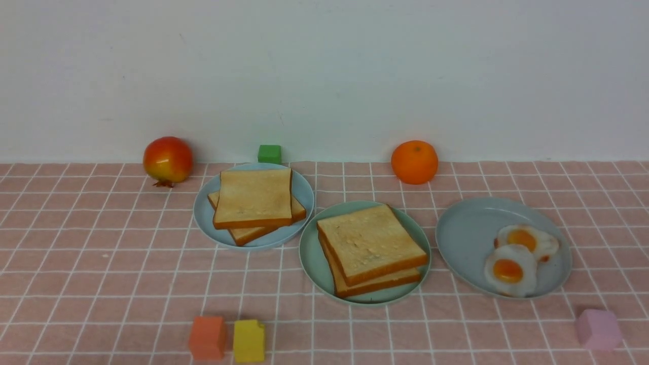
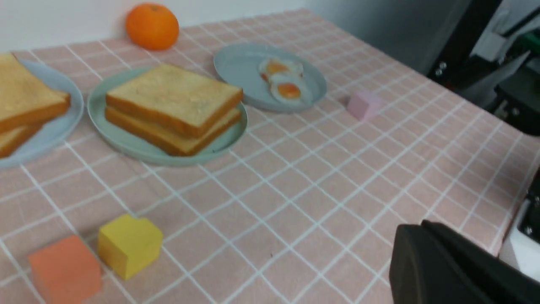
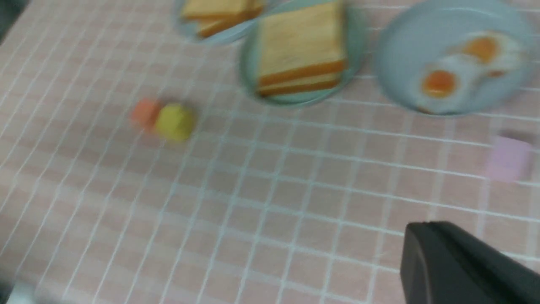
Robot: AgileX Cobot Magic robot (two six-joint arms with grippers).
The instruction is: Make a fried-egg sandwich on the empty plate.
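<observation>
The mint-green plate (image 1: 310,253) sits mid-table and holds two toast slices (image 1: 370,242) stacked squarely. No egg shows between them. It also shows in the left wrist view (image 2: 126,143) and, blurred, in the right wrist view (image 3: 249,67). Two fried eggs (image 1: 509,269) lie on the pale blue-grey plate (image 1: 466,233) to the right. Neither arm shows in the front view. My left gripper (image 2: 422,226) is shut and empty above the cloth near the table's front. My right gripper (image 3: 426,223) is shut and empty, also over bare cloth.
A second blue-grey plate (image 1: 304,195) at the back left holds two more toast slices (image 1: 253,196). A pomegranate (image 1: 168,159), a green cube (image 1: 269,153) and an orange (image 1: 414,161) stand by the wall. Orange (image 1: 207,337), yellow (image 1: 249,340) and pink (image 1: 599,329) cubes lie near the front.
</observation>
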